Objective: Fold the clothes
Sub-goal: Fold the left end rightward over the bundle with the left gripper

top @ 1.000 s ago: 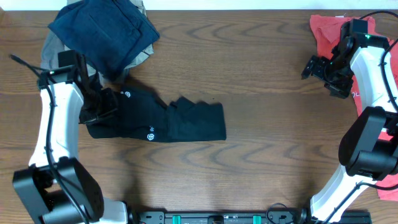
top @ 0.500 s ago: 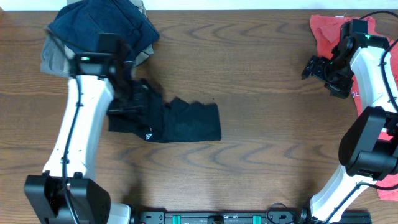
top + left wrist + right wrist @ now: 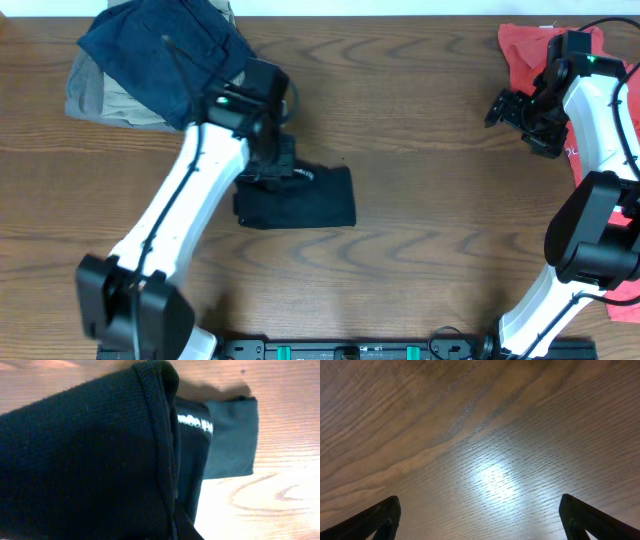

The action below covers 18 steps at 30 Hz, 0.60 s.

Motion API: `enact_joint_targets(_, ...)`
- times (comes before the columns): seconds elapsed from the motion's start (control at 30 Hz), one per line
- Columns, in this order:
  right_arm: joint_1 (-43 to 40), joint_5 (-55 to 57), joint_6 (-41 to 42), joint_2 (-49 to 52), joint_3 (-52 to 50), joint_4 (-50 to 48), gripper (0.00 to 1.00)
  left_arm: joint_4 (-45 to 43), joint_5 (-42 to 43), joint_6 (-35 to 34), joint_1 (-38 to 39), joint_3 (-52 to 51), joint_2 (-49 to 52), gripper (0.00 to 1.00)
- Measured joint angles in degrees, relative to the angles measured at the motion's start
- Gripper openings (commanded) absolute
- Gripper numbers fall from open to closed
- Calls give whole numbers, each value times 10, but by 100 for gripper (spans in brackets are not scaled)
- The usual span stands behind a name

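Black garment (image 3: 310,205) sits centre-table, slightly left, bunched into a compact rectangular stack with its long side running left-right. The top layer is doubled over the lower one. Its right edge is fairly square, and the far-left corner is under the arm.

Left gripper (image 3: 278,172) is over the far-left part of the stack. It's clamped shut on a fold of the black garment. In the wrist view we see lifted fabric with a stitched hem filling most of the frame, with white lettering (image 3: 195,422) on the layer below and a flat lower layer lying on the wood. The fingers themselves are hidden by cloth.

Right gripper (image 3: 480,512) is at far right, jaws spread wide, holding nothing. We see only bare table (image 3: 420,250) between the fingertips. It's well apart from the black garment and just left of the red shirt (image 3: 520,50).

At far left, a navy garment (image 3: 160,45) is piled on a khaki one (image 3: 85,100).
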State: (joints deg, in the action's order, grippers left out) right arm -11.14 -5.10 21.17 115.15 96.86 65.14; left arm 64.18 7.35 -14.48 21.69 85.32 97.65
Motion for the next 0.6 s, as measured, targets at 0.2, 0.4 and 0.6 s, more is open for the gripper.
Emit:
enact_joint_targets(0.2, 0, 0, 0, 0, 0, 0, 99, -47, 31, -21, 42, 0, 80, 6)
enact_joint_targets(0.4, 0, 0, 0, 0, 0, 0, 99, -88, 40, -51, 89, 0, 125, 6)
enact_joint_targets(0.6, 0, 0, 0, 0, 0, 0, 99, -107, 43, -65, 117, 0, 142, 13)
